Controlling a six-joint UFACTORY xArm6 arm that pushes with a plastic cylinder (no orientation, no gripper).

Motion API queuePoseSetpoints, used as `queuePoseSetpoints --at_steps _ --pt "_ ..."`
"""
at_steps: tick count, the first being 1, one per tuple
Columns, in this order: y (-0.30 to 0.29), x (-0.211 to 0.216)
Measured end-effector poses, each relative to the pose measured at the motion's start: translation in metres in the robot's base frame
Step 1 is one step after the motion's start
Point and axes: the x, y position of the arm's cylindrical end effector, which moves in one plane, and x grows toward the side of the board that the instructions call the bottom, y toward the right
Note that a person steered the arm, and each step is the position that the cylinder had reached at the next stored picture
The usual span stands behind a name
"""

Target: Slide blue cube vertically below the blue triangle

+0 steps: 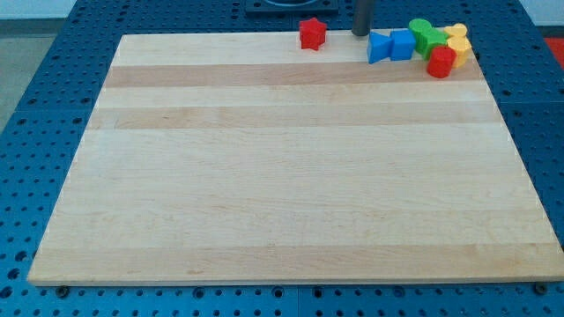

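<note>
The blue triangle (378,47) and the blue cube (402,44) sit side by side, touching, near the top edge of the board at the view's upper right; the cube is on the triangle's right. My tip (360,33) stands at the board's top edge, just to the upper left of the blue triangle and apart from it by a small gap.
A red star (312,33) lies left of my tip at the top edge. Right of the blue cube is a tight cluster: green blocks (426,35), a red block (441,62) and yellow blocks (458,44). The wooden board (291,176) lies on a blue perforated table.
</note>
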Motion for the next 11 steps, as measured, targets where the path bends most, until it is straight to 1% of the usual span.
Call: queuePoseSetpoints --at_steps 1,2,3,5,6,7,8,9,10,11 --pt "0.021 0.002" --pt "0.064 0.031" --pt "0.094 0.061" --pt "0.094 0.077" --pt "0.084 0.086" --pt "0.070 0.109" --pt "0.069 0.139" --pt "0.080 0.160" --pt "0.106 0.183" --pt "0.136 0.196"
